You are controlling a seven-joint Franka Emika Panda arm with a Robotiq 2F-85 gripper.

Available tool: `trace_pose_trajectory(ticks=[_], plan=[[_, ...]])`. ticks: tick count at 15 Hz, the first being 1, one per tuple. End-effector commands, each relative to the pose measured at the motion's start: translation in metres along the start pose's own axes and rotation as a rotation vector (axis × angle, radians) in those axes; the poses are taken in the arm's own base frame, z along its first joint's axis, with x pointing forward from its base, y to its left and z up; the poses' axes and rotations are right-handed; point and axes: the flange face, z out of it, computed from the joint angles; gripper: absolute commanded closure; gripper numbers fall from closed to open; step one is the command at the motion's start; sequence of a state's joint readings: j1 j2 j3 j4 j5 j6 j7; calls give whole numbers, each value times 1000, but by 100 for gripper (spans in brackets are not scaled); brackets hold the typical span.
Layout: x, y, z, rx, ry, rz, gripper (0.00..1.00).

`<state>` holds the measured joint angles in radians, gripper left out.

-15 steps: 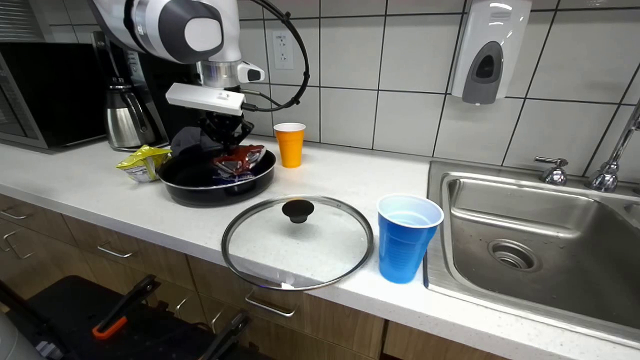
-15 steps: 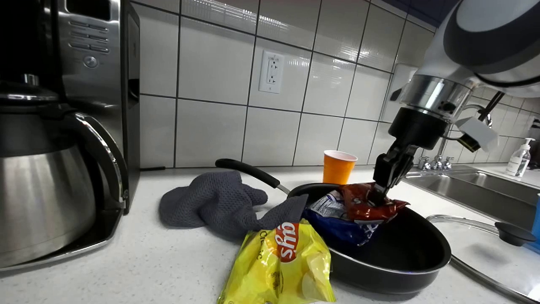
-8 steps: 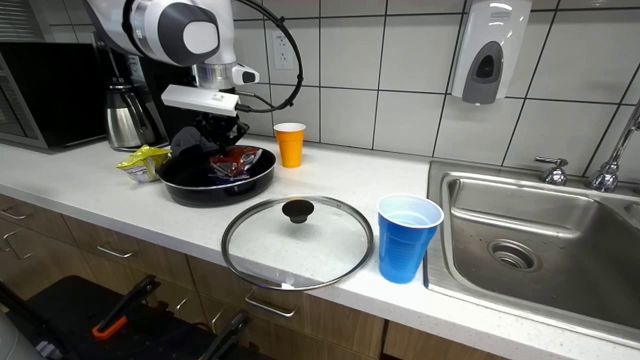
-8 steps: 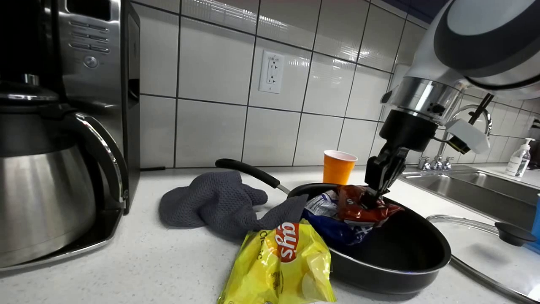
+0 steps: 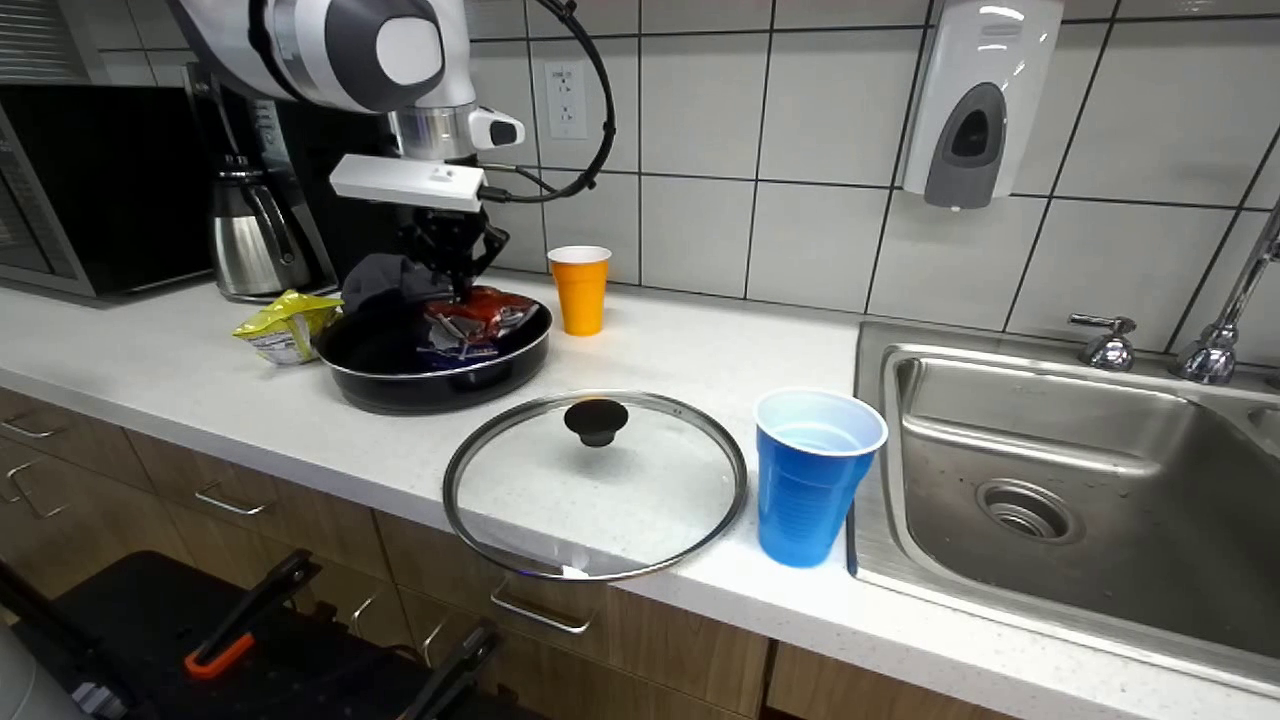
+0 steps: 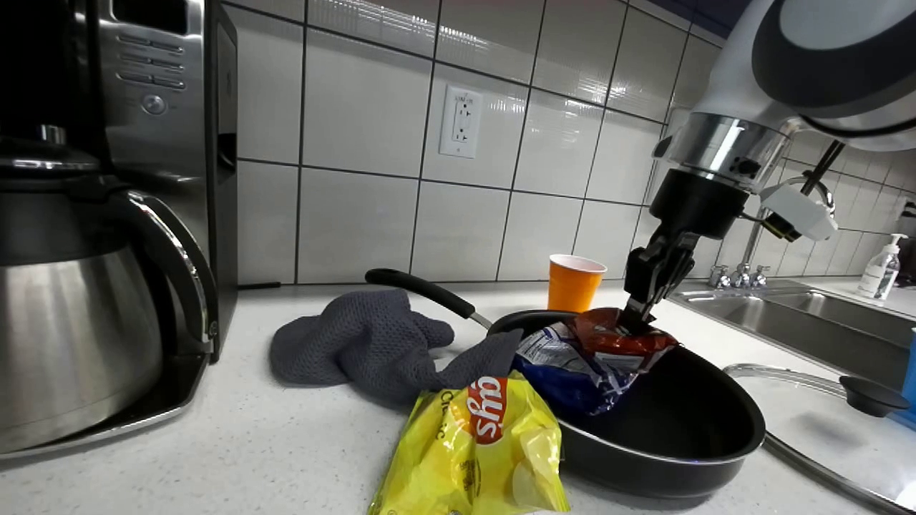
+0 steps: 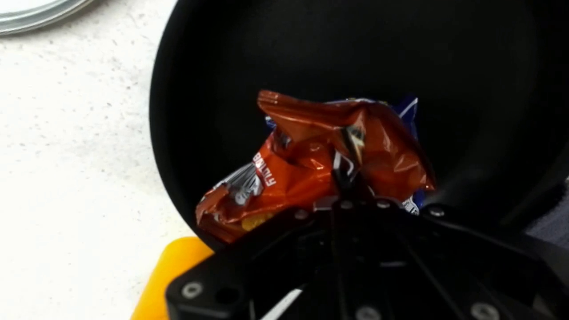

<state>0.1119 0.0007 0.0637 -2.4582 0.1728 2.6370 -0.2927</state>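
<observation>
Red snack bag (image 6: 613, 342), pinched by the hand (image 6: 635, 324), overlaps a blue bag (image 6: 570, 388) in the frying pan (image 6: 665, 473). In an exterior view, an orange cup (image 6: 574, 287) stands on the surface (image 6: 215, 450) at the pan's eleven o'clock, tiled wall (image 6: 358, 225) behind.

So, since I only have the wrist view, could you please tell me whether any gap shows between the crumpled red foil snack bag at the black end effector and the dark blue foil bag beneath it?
Observer: None shows: in both exterior views the crumpled red foil snack bag meets the dark blue foil bag with no visible gap.
Operator: Thank you; is anything lying beside the round black metal pan outside my picture?
Observer: Yes, a shiny yellow plastic chip bag lies right beside it.
Operator: And does the round glass lid lie wholly on the speckled white countertop?
Observer: No, in an exterior view its rim appears to stick out past the front edge.
</observation>
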Motion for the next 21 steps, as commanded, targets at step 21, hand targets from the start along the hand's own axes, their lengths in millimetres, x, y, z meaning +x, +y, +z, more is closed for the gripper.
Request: trace_pose_trajectory(ticks=[21], plan=[[-52,-4,-23,3,-76,81,100]])
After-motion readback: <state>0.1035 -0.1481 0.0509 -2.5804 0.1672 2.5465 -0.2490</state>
